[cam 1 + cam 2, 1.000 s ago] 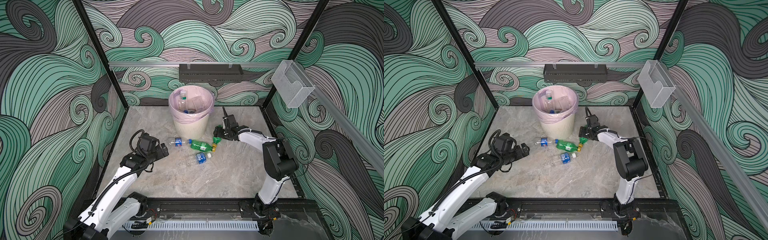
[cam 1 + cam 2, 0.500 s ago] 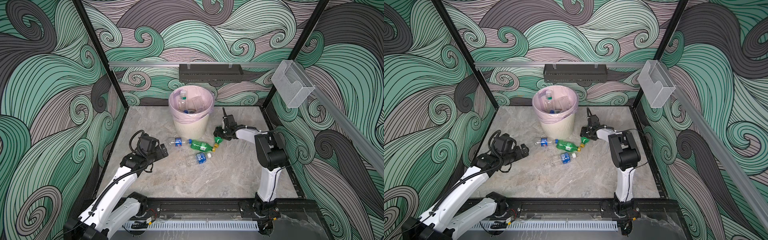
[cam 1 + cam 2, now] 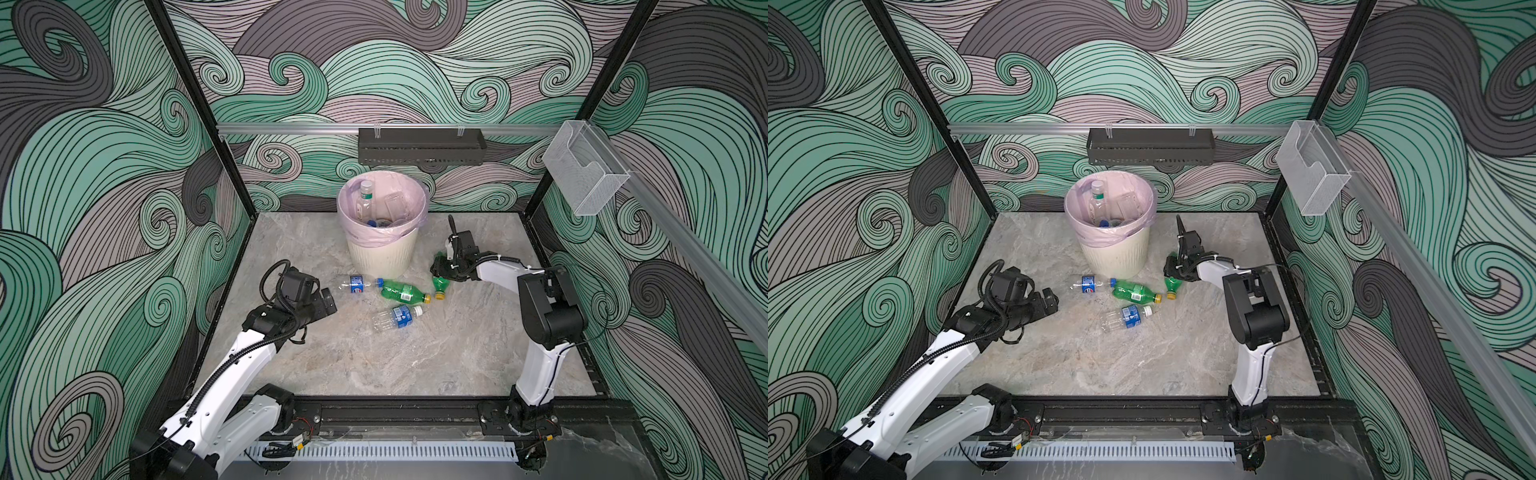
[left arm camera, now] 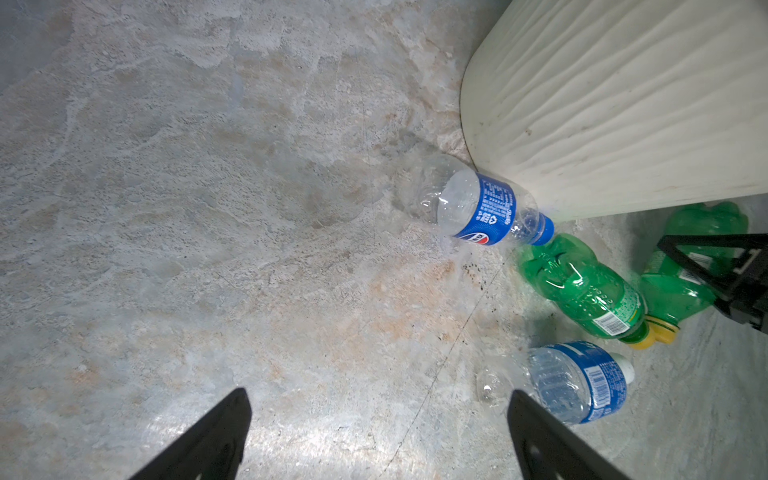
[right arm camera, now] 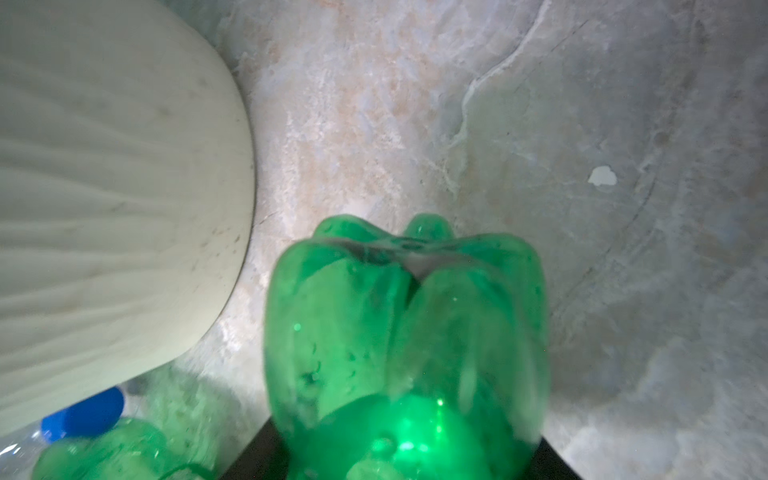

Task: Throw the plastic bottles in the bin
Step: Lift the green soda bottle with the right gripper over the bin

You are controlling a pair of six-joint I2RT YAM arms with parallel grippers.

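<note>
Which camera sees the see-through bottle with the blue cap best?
The left wrist view: the blue-capped bottle lies large and sharp beside the bin, label clear. In both top views the bottle is small. The right wrist view catches only its blurred cap.

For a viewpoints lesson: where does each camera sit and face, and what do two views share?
Both top views: high above the arm bases, looking down on bin and both arms.
Left wrist: low, facing bottles beside the bin; open left gripper shows.
Right wrist: close against a green bottle; dark fingers show.
Shared: both wrist views show that bottle and the bin.
</note>
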